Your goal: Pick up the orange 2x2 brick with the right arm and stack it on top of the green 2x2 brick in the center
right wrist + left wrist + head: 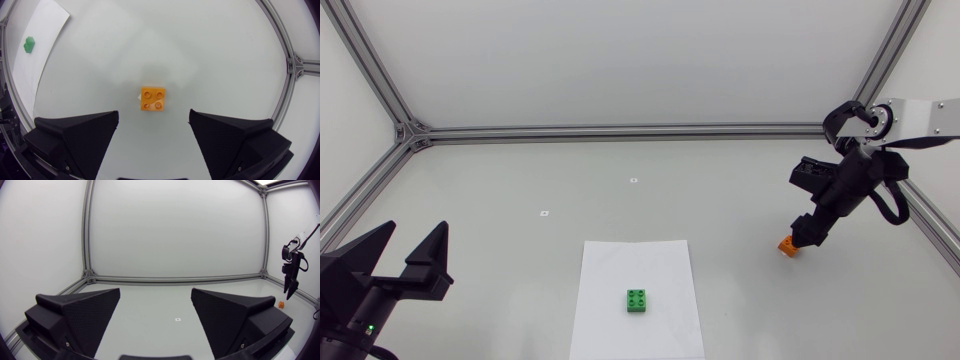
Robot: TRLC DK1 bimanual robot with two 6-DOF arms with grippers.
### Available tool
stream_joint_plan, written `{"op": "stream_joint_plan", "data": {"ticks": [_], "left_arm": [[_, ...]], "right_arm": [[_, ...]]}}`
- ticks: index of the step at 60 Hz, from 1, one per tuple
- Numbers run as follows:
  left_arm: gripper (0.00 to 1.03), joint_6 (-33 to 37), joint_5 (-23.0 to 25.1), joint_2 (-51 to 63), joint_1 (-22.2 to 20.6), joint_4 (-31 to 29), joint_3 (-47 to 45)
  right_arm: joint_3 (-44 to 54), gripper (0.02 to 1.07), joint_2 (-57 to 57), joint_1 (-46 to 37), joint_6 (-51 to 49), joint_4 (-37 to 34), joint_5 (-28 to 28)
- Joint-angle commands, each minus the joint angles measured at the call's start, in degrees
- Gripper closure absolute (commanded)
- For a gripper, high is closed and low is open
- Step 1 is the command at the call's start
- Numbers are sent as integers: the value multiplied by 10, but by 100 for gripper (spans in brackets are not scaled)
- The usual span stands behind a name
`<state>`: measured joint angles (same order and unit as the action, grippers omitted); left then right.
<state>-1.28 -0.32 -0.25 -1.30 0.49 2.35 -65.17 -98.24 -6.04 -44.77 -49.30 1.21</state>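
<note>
The orange 2x2 brick (786,245) lies on the table at the right, studs up. Straight above it hangs my right gripper (807,231), open; in the right wrist view the brick (152,99) sits on the table just ahead of the gap between the fingers (80,135), untouched. The green 2x2 brick (638,300) rests on a white paper sheet (636,262) at the centre front, and shows far off in the right wrist view (29,44). My left gripper (405,250) is open at the table's front left, holding nothing; its fingers (82,312) are spread wide.
Aluminium frame rails (620,133) run along the back and both sides of the table. Two small white markers (633,180) (545,213) lie on the surface behind the paper sheet.
</note>
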Motion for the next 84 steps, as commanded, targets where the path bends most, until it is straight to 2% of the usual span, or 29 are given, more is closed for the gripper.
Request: {"op": "stream_joint_plan", "data": {"ticks": [1, 65, 84], "left_arm": [[4, 8, 3, -5, 2, -8, -23], [4, 8, 2, -5, 2, -8, -23], [4, 8, 2, -5, 2, -8, -23]], "right_arm": [[-5, 7, -19, 1, 8, 6, -4], [55, 11, -72, 0, 11, 91, 2], [54, 21, -75, 7, 14, 92, 2]]}}
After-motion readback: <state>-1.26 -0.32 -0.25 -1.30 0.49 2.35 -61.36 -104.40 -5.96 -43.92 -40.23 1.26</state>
